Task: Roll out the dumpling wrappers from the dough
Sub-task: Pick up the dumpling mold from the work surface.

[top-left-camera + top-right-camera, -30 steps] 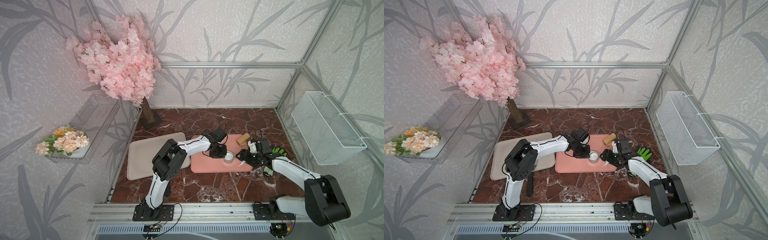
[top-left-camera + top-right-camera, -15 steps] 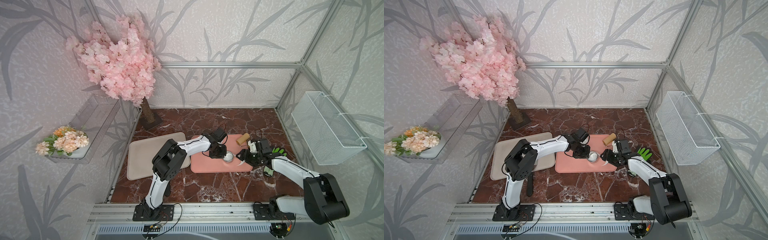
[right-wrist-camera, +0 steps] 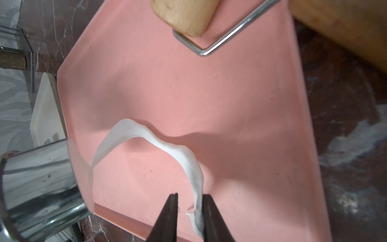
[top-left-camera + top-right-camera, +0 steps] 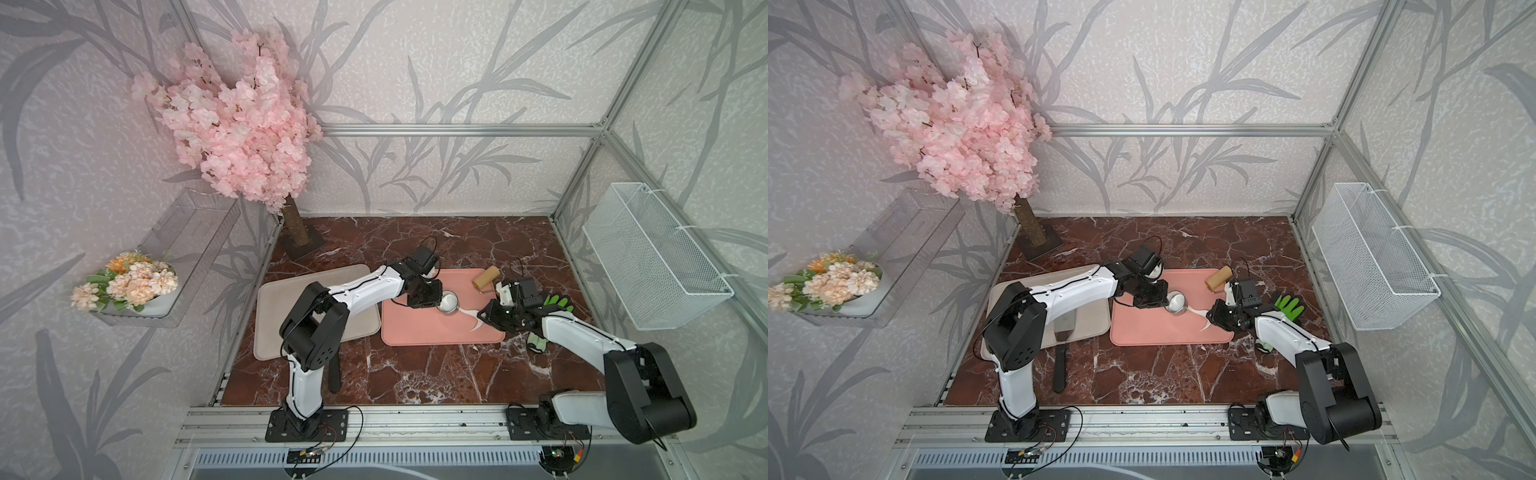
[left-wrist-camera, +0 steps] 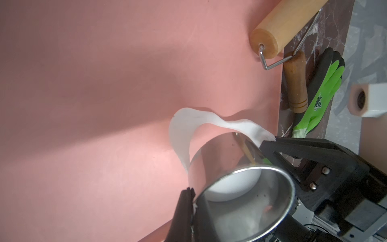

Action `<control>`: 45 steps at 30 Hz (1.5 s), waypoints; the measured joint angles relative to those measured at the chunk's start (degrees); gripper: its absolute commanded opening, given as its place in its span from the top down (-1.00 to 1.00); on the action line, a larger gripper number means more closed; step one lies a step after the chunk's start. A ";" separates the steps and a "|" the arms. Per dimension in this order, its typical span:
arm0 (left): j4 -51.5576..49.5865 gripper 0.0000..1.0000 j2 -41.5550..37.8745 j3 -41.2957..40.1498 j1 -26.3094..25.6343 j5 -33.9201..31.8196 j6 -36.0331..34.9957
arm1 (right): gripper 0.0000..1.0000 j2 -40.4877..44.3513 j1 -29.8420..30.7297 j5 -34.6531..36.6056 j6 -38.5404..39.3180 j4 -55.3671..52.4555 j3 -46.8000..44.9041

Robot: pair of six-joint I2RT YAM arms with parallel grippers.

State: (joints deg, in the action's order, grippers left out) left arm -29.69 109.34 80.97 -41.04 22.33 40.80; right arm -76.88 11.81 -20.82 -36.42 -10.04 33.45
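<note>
Centre of pink mat [image 4: 436, 332]: left gripper [image 4: 439, 296] clamped on metal cup [image 4: 449, 301] rim. One round wrapper [image 5: 232, 186] looks cut, sitting inside cup. Right gripper [image 3: 189, 196] fingers slightly apart around dough scrap [image 3: 146, 136], not pinched yet. Left: clear scrap, free wrapper.

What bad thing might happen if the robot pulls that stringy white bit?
1. The dough scrap is thin and long. Only its end lies between the jaws of the right gripper, so it may slip out or snap.
2. Its other end reaches the foot of the metal cup held by the left gripper, so a tug might drag the dumpling wrapper inside.
</note>
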 measured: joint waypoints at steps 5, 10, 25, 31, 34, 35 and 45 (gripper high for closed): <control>-0.02 1.00 -1.33 -1.51 1.81 0.31 -0.22 | 0.68 -0.04 -0.07 0.15 -0.02 -0.04 0.02; 0.28 1.00 -4.11 -3.67 3.63 0.94 -0.22 | 0.75 -0.68 -0.09 0.57 0.15 -0.09 0.26; 0.46 1.00 -6.75 -5.88 7.04 1.07 -1.03 | 0.66 -1.62 -0.09 0.87 0.98 -1.05 1.51; 0.33 1.00 -8.07 -6.16 7.87 0.70 -1.25 | 0.67 -1.62 -0.09 1.16 1.11 -1.84 1.51; 0.20 1.00 -9.14 -6.25 8.35 -0.07 -1.51 | 0.67 -1.62 -0.09 1.29 1.11 -1.90 1.51; -0.09 1.00 -9.55 -6.27 8.57 -0.44 -1.77 | 0.66 -1.62 -0.09 1.29 1.11 -1.92 1.51; -3.21 1.00 -10.88 -6.27 9.29 -5.40 -4.24 | 0.66 -1.62 -0.09 1.29 1.16 -2.10 1.60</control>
State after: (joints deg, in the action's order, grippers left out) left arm -32.91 98.45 74.70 -31.75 16.93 36.56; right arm -78.50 11.73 -19.53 -35.27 -12.14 35.05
